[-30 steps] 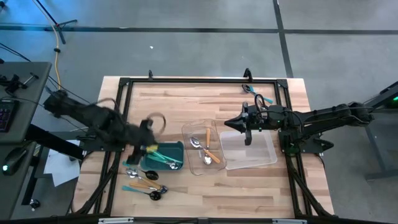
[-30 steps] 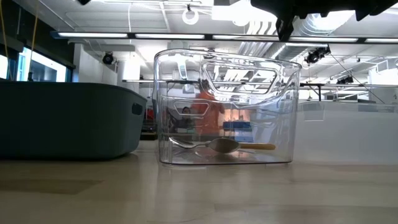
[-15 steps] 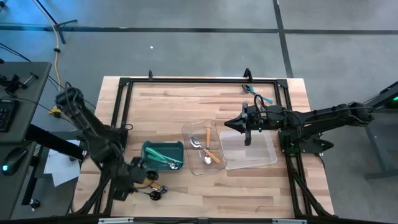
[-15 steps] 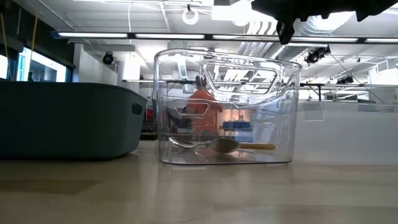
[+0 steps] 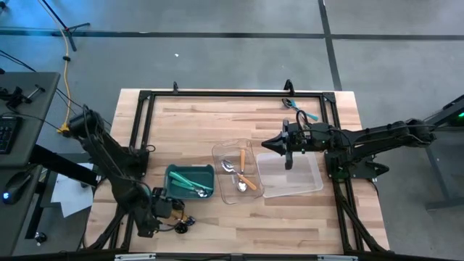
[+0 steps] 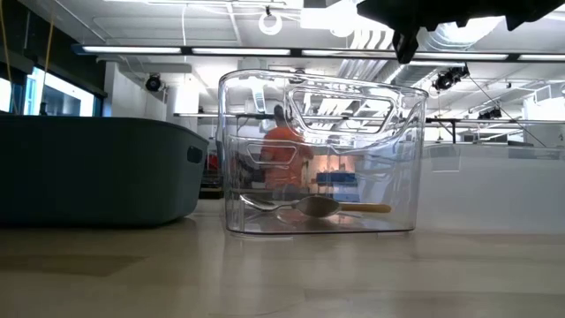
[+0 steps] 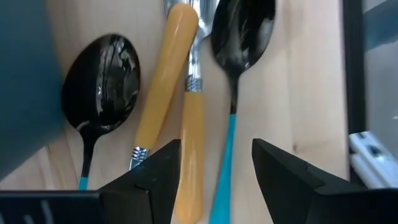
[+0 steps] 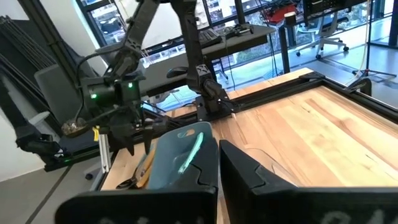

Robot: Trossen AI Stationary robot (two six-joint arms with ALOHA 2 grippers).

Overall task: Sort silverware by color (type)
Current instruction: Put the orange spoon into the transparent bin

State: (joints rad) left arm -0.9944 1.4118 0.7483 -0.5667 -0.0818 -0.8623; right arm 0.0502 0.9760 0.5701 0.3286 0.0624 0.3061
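High view: left gripper [image 5: 165, 208] low over the loose silverware pile [image 5: 180, 222] at the table's 7 o'clock corner, just beside the teal bin [image 5: 190, 181], on its 7 o'clock side. Teal-handled pieces [image 5: 194, 188] lie inside the bin. Clear tray [image 5: 235, 174] near table centre holds orange-handled spoons [image 5: 244, 178]; a second clear tray [image 5: 290, 174] touches it on the 3 o'clock side. Right gripper [image 5: 288, 161] hangs above that second tray, arm reaching in from 3 o'clock. One stray teal-handled utensil [image 5: 300, 110] sits by the frame toward 1 o'clock.

Low view: bin wall [image 6: 97, 172] at 9 o'clock, clear tray [image 6: 318, 155] centre with a spoon [image 6: 320, 207] flat on its floor. Dark arm part across 12 to 2 o'clock, above the tray. A person in orange [image 6: 284, 150] shows through the plastic, far behind.

Left wrist view: fingers [image 7: 155, 174] about half open, holding nothing, straddling an orange handle [image 7: 189, 155] and a teal one [image 7: 224, 162]. Two black spoon heads [image 7: 102, 78] [image 7: 242, 28] and a second orange handle [image 7: 165, 81] lie on the wood; bin edge [image 7: 25, 87] alongside.

Right wrist view: fingers [image 8: 211, 168] pressed together, empty; bin [image 8: 180, 155] and left arm [image 8: 121, 99] far across the table.
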